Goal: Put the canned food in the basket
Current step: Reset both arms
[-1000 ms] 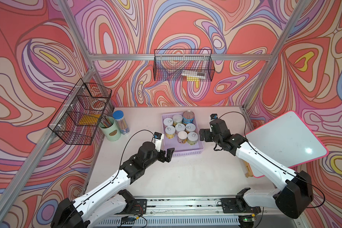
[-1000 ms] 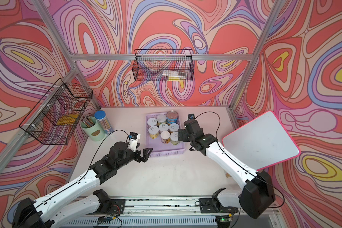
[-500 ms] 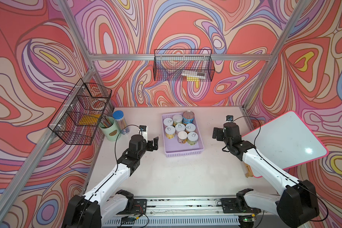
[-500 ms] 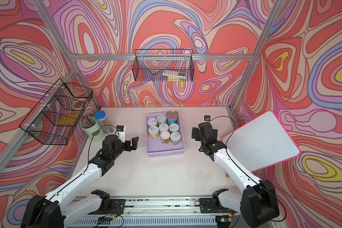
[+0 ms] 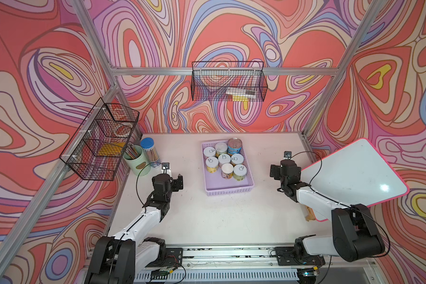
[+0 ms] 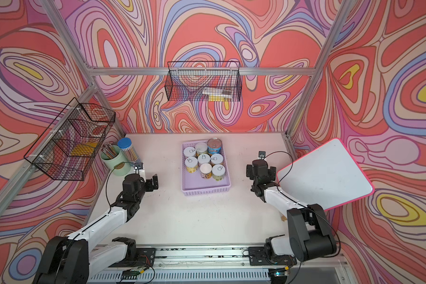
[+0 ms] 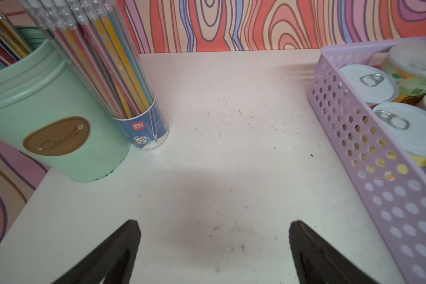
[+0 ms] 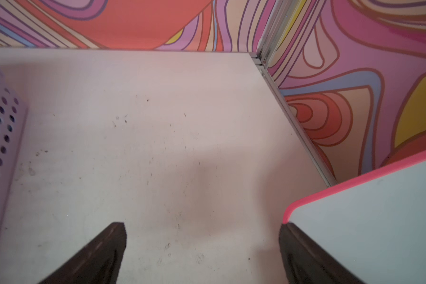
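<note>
In both top views, eight small cans of food (image 5: 224, 159), seven short and white-lidded and one taller in blue and yellow, are standing upright together in the far half of the shallow lilac perforated plastic basket (image 5: 229, 191), which is sitting mid-table. No can is showing on the bare white tabletop (image 5: 219, 221). The left gripper (image 5: 174, 175) is hovering on one side of the basket and the right gripper (image 5: 284, 169) on the other, both well apart from it

In the left wrist view, the left gripper (image 7: 214, 226) is gaping wide over bare table with nothing between its dark fingers (image 7: 123, 246). The basket wall (image 7: 369, 157) is running past, with pull-tab lids showing above it. A mint-green pen cup (image 7: 57, 123) and a clear jar of pencils (image 7: 133, 110) are standing just beside each other

In the right wrist view, the right gripper (image 8: 201, 228) is likewise spread wide and carrying nothing. A pink-rimmed whiteboard (image 8: 367, 221) is crowding one finger

The placing appears to be done. The next move is probably calling for no grasp, only parking both arms clear of the board and the cup
</note>
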Available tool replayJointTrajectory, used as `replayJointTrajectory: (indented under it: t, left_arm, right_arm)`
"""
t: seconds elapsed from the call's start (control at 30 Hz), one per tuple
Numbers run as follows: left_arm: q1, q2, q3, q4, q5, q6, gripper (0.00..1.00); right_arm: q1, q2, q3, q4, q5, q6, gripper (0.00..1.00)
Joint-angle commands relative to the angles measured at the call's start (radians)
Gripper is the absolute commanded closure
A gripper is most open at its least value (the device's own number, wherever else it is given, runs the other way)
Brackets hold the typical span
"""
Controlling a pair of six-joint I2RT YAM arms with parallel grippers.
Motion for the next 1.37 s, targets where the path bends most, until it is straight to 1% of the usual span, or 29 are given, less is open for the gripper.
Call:
replayJointTrajectory:
  t: [0.0,0.1,0.13,0.17,0.23,0.27,0.37,0.4,0.5,0.57,0.63,0.7,0.73,0.77,0.83,0.87,0.97,1.03,1.07,1.23,1.33]
  left_arm:
    - [0.037,0.06,-0.026,0.14,0.001,0.064,0.01]
    - [0.069,0.124,-0.045,0.24,0.021,0.081,0.01]
    - [0.076,0.13,-0.038,0.235,0.043,0.082,0.01]
    - [0.089,0.141,-0.035,0.253,0.085,0.087,0.01]
    - [0.109,0.179,-0.033,0.312,0.117,0.075,0.01]
    - [0.12,0.195,-0.025,0.323,0.151,0.064,0.01]
    - [0.129,0.254,-0.015,0.397,0.216,0.065,0.01]
    - [0.13,0.271,-0.006,0.394,0.205,0.063,0.01]
    - [0.135,0.343,-0.007,0.459,0.186,0.047,0.01]
    - [0.137,0.423,-0.017,0.568,0.19,0.048,0.01]
    - [0.137,0.388,0.009,0.451,0.2,0.047,0.01]
    - [0.136,0.418,-0.008,0.534,0.202,0.052,0.01]
    - [0.137,0.403,0.002,0.483,0.202,0.05,0.01]
    - [0.137,0.399,0.008,0.473,0.201,0.05,0.01]
    - [0.136,0.412,-0.008,0.523,0.196,0.051,0.01]
    - [0.131,0.4,-0.004,0.493,0.186,0.053,0.01]
    - [0.126,0.409,-0.002,0.511,0.185,0.06,0.01]
    - [0.126,0.403,0.005,0.486,0.185,0.061,0.01]
    - [0.126,0.408,0.0,0.51,0.185,0.059,0.01]
    - [0.126,0.408,-0.001,0.506,0.184,0.06,0.01]
    - [0.126,0.408,-0.001,0.506,0.185,0.059,0.01]
  right_arm:
    - [-0.028,0.045,-0.04,0.236,-0.014,-0.043,0.02]
    - [-0.049,0.101,-0.045,0.295,-0.067,-0.033,0.02]
    - [-0.053,0.116,-0.044,0.311,-0.08,-0.029,0.02]
    - [-0.061,0.132,-0.045,0.331,-0.095,-0.028,0.02]
    - [-0.077,0.151,-0.048,0.373,-0.126,-0.024,0.02]
    - [-0.085,0.155,-0.044,0.375,-0.143,-0.016,0.02]
    - [-0.111,0.169,-0.065,0.464,-0.177,0.02,0.02]
    - [-0.117,0.174,-0.065,0.475,-0.185,0.022,0.02]
    - [-0.121,0.188,-0.067,0.51,-0.186,-0.001,0.02]
    - [-0.121,0.212,-0.097,0.597,-0.17,-0.003,0.02]
    - [-0.126,0.254,-0.142,0.735,-0.166,-0.001,0.02]
    - [-0.129,0.268,-0.147,0.74,-0.193,-0.006,0.02]
    - [-0.129,0.297,-0.154,0.792,-0.193,-0.012,0.02]
    - [-0.129,0.298,-0.161,0.806,-0.197,-0.01,0.02]
    - [-0.129,0.301,-0.158,0.802,-0.195,-0.01,0.02]
    - [-0.128,0.298,-0.158,0.796,-0.196,-0.01,0.02]
    - [-0.129,0.297,-0.163,0.808,-0.187,-0.015,0.02]
    - [-0.129,0.297,-0.163,0.807,-0.188,-0.016,0.02]
    - [-0.129,0.299,-0.163,0.81,-0.188,-0.016,0.02]
    - [-0.128,0.302,-0.153,0.791,-0.196,-0.01,0.02]
    - [-0.129,0.297,-0.168,0.82,-0.191,-0.019,0.02]
